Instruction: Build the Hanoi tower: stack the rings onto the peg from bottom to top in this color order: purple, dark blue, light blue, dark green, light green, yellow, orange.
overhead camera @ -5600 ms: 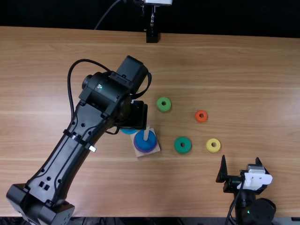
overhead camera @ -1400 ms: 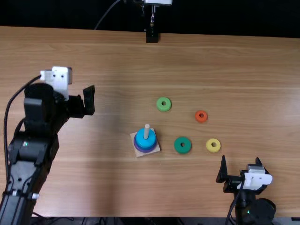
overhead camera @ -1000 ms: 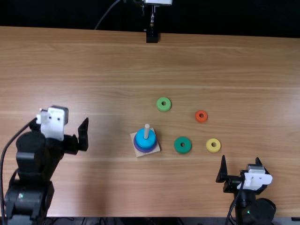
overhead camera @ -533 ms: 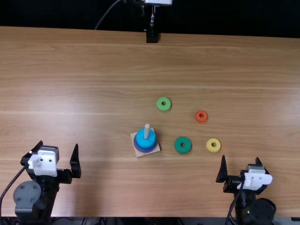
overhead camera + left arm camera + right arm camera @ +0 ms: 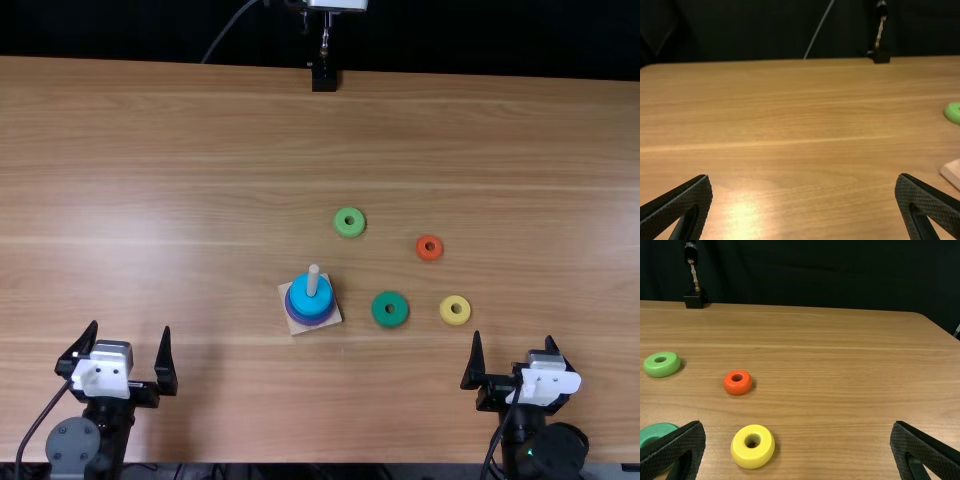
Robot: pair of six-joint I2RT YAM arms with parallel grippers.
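Pale wood base (image 5: 295, 328), mid-table, slightly turned. Peg (image 5: 313, 280) stands up from it, upper part bare. Light blue ring (image 5: 299, 301) is on the peg, top of the stack. Purple ring (image 5: 311, 322) sits lower, wider, its edge showing all along the near side. A darker blue ring is sandwiched between those two.

Four rings are off the peg, flat on the table (image 5: 200, 150), none touching another:
- Dark green ring (image 5: 379, 313): right of the base, a gap between them.
- Yellow ring (image 5: 446, 313): right of dark green, about level with it.
- Orange ring (image 5: 421, 250): farther out than yellow and a bit left of it.
- Light green ring (image 5: 341, 226): beyond the base, slightly right of the peg, farther out than orange.

Left gripper (image 5: 131, 325): near edge, left side, well apart from the base. Fingers wide apart, nothing between them. Left wrist view agrees: bare wood past the gap, a corner of the base off to one side.

Right gripper (image 5: 513, 336): near edge, right side, closest to yellow but not touching it. Fingers wide apart, holding nothing. In the right wrist view, one finger partly covers dark green.

Far edge: black block (image 5: 325, 78) with a thin post on it, dark curtain (image 5: 815, 275) behind.
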